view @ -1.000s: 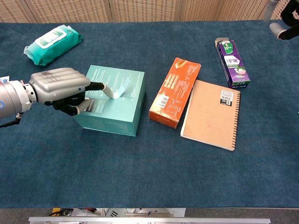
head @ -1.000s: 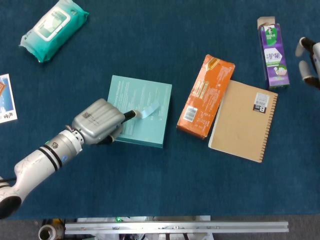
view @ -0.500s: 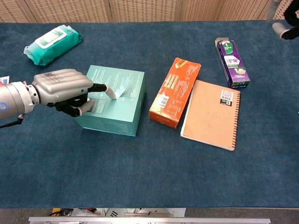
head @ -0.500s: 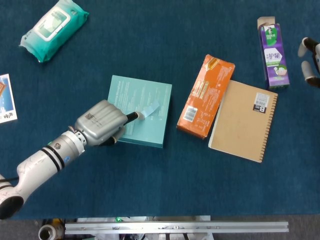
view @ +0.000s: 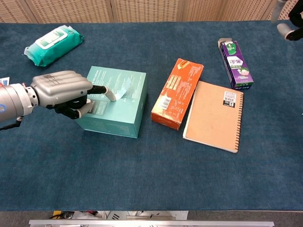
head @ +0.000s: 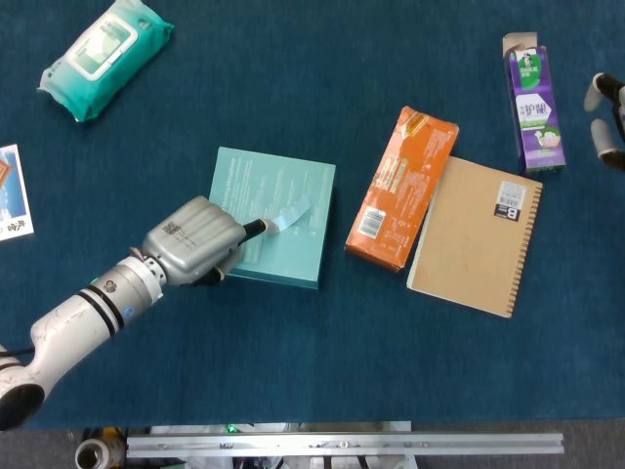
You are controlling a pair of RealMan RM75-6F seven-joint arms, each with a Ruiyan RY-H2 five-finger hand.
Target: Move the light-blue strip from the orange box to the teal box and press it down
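On top of the teal box (head: 271,215), near its right side, the light-blue strip (head: 290,214) lies with my left hand (head: 195,239) reaching in from the box's left edge. One extended fingertip (view: 110,95) touches the strip's near end; the thumb's tip is over the box's lid, near its left edge. I would not call it a grip: the hand holds nothing and only presses with that one finger. In the chest view the strip's far end stands up off the lid, so by my judgement the transfer from the orange box (head: 401,188) is done and the pressing is only half done.

To finish well, I would keep the fingertip low and slide it along the strip toward the lifted end, smoothing rather than jabbing, so the strip lies flat instead of creasing. The box is light and sits free on the desk (head: 293,371); a sideways push could skate it toward the orange box, so the force should go straight down. I cannot tell whether the strip is sticky.

My right hand (head: 605,119) sits at the far right edge beside the purple carton (head: 534,107), fingers apart and holding nothing.
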